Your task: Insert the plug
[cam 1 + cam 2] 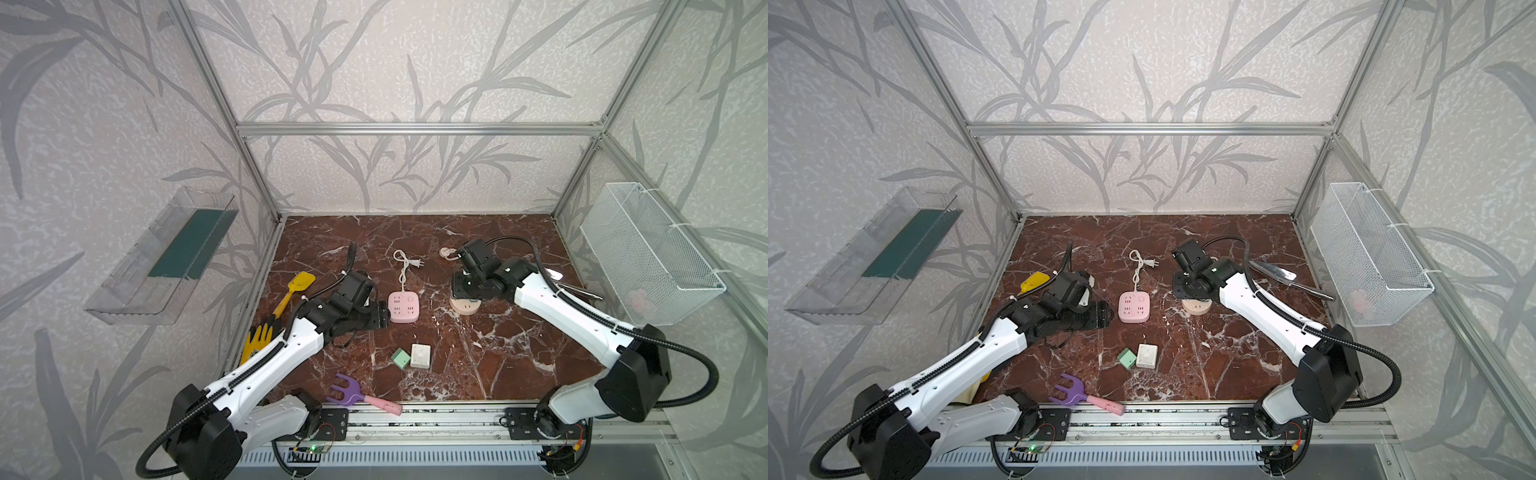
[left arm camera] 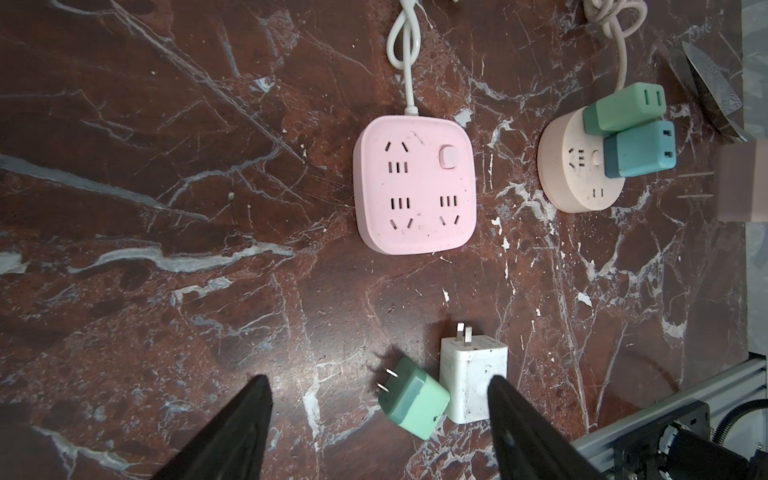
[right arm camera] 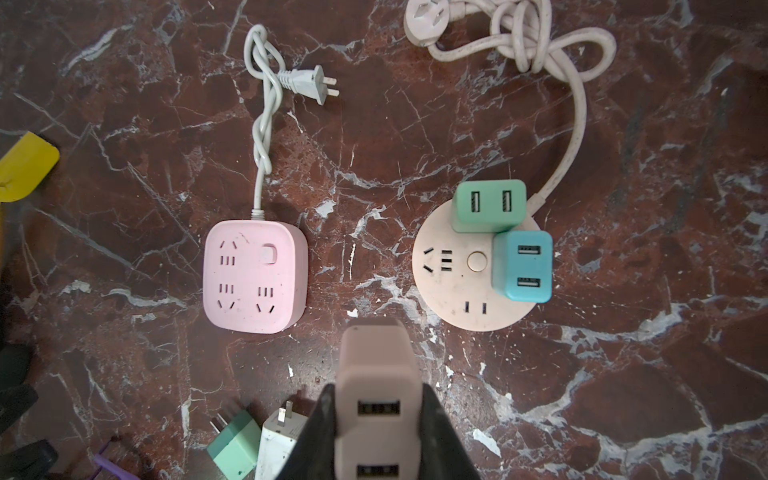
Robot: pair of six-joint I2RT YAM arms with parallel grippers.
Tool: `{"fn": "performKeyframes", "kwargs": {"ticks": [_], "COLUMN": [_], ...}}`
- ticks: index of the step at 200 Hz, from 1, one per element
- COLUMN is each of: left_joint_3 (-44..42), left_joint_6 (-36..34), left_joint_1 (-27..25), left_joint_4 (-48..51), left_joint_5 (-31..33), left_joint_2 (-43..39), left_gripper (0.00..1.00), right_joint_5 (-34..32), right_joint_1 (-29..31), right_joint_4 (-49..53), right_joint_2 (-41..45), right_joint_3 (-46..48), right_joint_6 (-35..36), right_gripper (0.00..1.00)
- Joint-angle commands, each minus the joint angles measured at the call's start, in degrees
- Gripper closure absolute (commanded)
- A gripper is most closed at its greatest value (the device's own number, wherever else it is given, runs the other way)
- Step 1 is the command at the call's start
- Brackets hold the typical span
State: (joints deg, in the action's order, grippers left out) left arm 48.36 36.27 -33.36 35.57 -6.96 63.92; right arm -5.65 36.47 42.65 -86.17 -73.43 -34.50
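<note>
Top views: my right arm [image 1: 540,303] reaches over the round socket [image 1: 465,308] on the glossy, white-veined tabletop [image 1: 519,365].

Left wrist: my left end effector [image 2: 379,380] is spread wide and empty, well away from the round socket.

Right wrist: my right end effector [image 3: 378,388] is clenched on the plug [image 3: 374,357], a smooth matte pinkish block, just beside the round socket. Two rounded chargers [image 3: 488,205] are already seated; the plug is not yet in.

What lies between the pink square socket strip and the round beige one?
Only bare marble tabletop separates the pink square socket strip from the round beige socket strip; the left wrist view shows it.
</note>
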Motion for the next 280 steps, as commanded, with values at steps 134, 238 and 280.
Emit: {"fn": "performKeyframes", "kwargs": {"ticks": [134, 238, 280], "left_joint_3": [-1.2, -2.2, -2.6], "left_joint_6": [1.9, 3.0, 3.7], "left_joint_1": [0.0, 0.1, 0.0], "left_joint_4": [-3.2, -4.5, -4.7], "left_joint_5": [-2.0, -2.1, -1.7], "left_joint_2": [-0.6, -1.7, -2.3], "left_gripper": [0.21, 0.21, 0.21], "right_joint_5": [-0.4, -3.4, -5.5], "right_joint_1": [-3.2, -3.6, -3.9], "right_joint_4": [2.7, 4.5, 4.4], "right_joint_2": [-9.4, -13.4, -13.7], "right_joint_3": [-6.2, -6.5, -5.9], "right_joint_6": [6.6, 8.9, 7.7], "right_gripper": [1.0, 1.0, 1.0]}}
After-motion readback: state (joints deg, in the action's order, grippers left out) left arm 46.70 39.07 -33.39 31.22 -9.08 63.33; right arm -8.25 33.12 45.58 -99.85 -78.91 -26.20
